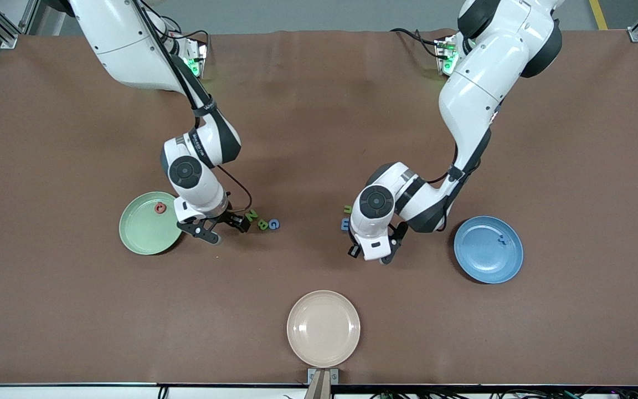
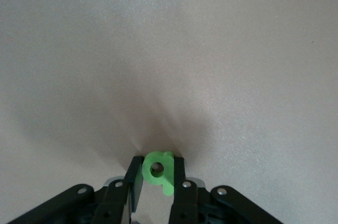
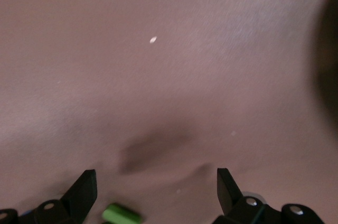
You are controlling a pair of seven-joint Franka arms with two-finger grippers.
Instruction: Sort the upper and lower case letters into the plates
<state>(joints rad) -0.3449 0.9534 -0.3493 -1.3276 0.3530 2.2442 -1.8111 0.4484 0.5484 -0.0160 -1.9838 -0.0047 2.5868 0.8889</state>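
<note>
Nearest the camera, a cream plate [image 1: 323,328] lies on the tabletop [image 1: 319,138]. Left gripper [image 2: 157,174], between the green plate [image 1: 143,233] and blue plate [image 1: 488,249], has its fingers clamped on a bright green letter [image 2: 158,170]. Right gripper [image 1: 216,226], fingers spread wide, hovers beside the green plate, near letters N, B, G [image 1: 262,223].

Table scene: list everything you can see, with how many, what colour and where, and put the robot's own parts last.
Green plate: one, pale mint, toward the right arm's end, holding a red letter.
Blue plate: one, toward the left arm's end, holding a blue letter.
Beige plate: one, nearest the front camera.
Loose letters: green N, green B, blue G in a row; two more beside the left arm.
Right gripper: open, beside the N.
Left gripper: shut on a green letter.
</note>
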